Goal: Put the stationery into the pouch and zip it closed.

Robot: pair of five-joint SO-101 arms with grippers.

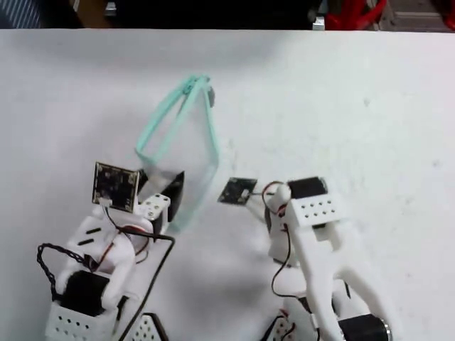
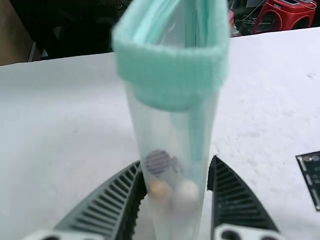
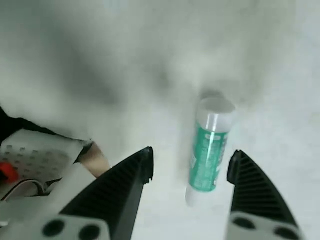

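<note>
The clear pouch (image 1: 178, 142) with mint-green trim lies on the white table, its far end pointing away from the arms. My left gripper (image 1: 168, 193) is shut on its near end. From the left wrist, the pouch (image 2: 172, 75) stands between the two dark fingers (image 2: 122, 195), and round ends of stationery (image 2: 170, 185) show through its wall. My right gripper (image 3: 191, 152) hangs open just above a green-and-white tube (image 3: 207, 150) that lies on the table between its fingers. In the high view the right arm (image 1: 313, 213) sits to the right of the pouch and covers the tube.
The table's far edge (image 1: 227, 30) runs along the back, with dark floor and red gear (image 2: 285, 15) beyond. Black cables (image 1: 50, 263) trail beside the left arm's base. Bare white table (image 1: 370, 121) stretches right of the pouch.
</note>
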